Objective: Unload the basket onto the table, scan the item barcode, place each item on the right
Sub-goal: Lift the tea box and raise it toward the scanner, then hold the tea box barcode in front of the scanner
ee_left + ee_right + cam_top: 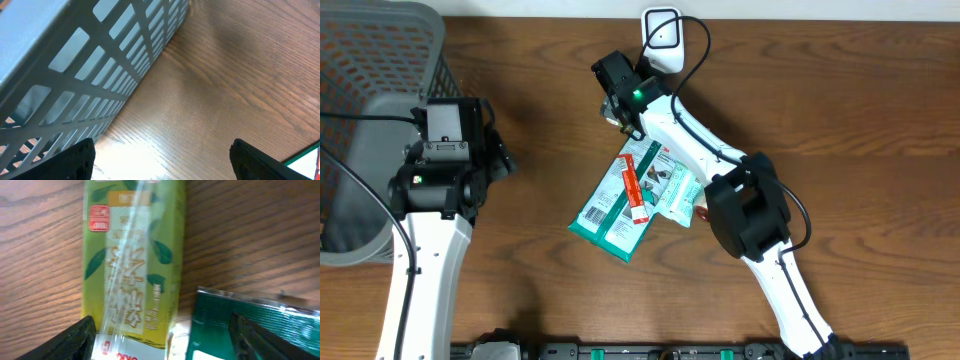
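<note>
A green drink carton (132, 260) with a wrapped straw lies flat on the wooden table in the right wrist view. My right gripper (160, 345) is over its near end, open, with a gap between the carton and the right finger. No barcode shows on it. From overhead the right gripper (618, 100) hides the carton and sits just below the white scanner (663, 35) at the table's back edge. My left gripper (498, 158) is open and empty beside the basket, its fingers (75, 162) over bare wood.
A teal package (612, 208), a red tube (635, 185) and a pale green pouch (672, 188) lie in a pile at mid-table. The teal package (250, 325) borders the carton. A grey mesh basket (380, 40) fills the far left, its wall (100, 60) near the left gripper.
</note>
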Controlling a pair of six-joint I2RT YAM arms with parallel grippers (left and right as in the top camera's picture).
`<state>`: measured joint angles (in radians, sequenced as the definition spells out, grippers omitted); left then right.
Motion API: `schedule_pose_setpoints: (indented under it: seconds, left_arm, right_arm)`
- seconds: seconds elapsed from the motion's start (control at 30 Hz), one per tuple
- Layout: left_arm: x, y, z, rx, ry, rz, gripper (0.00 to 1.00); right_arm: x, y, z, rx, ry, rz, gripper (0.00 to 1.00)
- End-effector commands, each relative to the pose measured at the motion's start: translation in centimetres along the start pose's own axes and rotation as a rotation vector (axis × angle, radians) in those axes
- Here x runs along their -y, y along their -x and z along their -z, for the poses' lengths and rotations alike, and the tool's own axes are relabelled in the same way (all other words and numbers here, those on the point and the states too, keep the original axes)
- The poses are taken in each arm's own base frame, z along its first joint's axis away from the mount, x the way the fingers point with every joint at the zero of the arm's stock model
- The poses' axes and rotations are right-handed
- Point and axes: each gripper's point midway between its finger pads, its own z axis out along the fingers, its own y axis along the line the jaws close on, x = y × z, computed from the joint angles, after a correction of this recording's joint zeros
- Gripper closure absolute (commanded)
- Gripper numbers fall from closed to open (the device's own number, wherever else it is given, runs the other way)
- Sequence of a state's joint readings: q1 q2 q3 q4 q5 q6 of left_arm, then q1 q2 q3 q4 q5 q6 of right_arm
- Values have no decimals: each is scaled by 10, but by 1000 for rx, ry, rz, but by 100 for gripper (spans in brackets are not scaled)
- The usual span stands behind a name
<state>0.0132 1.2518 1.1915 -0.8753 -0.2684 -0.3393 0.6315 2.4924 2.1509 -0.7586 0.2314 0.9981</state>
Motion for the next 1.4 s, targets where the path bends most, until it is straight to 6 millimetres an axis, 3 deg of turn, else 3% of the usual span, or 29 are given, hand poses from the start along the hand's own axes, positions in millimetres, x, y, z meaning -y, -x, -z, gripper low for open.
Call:
schedule_pose_setpoints:
  seconds: [0.0, 0.17, 0.33, 0.47, 0.63, 0.87, 0.97, 1.0, 1.2, 1.37]
  left_arm:
    - [-3, 4, 3, 15, 11, -1, 13]
    - [-3, 4, 3, 14, 11, -1, 13]
    - [-3, 4, 3, 14, 11, -1, 13]
    - [-3, 4, 3, 14, 11, -1, 13]
    - [-3, 4, 3, 14, 11, -1, 13]
    - [-3, 4, 3, 14, 11, -1, 13]
    - [-3, 4, 3, 14, 11, -1, 13]
    - [-3, 4, 3, 14, 11, -1, 13]
    - [-3, 4, 3, 14, 11, -1, 13]
    - [-3, 4, 3, 14, 11, -1, 13]
  right_arm:
    - [-18, -2, 16, 6, 62, 17, 18]
    - [-27, 7, 21, 31, 99, 11, 17]
    - [-15, -4, -5, 24, 49, -17, 17]
    - [-6, -14, -26, 26, 8, -3, 23]
    - [3, -8, -27, 64, -35, 53, 35]
    - [22, -20, -34, 16, -107, 186, 38]
    - [19, -16, -26, 14, -102, 313, 42]
    - [17, -14, -19, 15, -99, 369, 48]
    - [0, 9, 24, 60, -48, 512, 54]
    - [8, 18, 35, 50, -67, 583, 60]
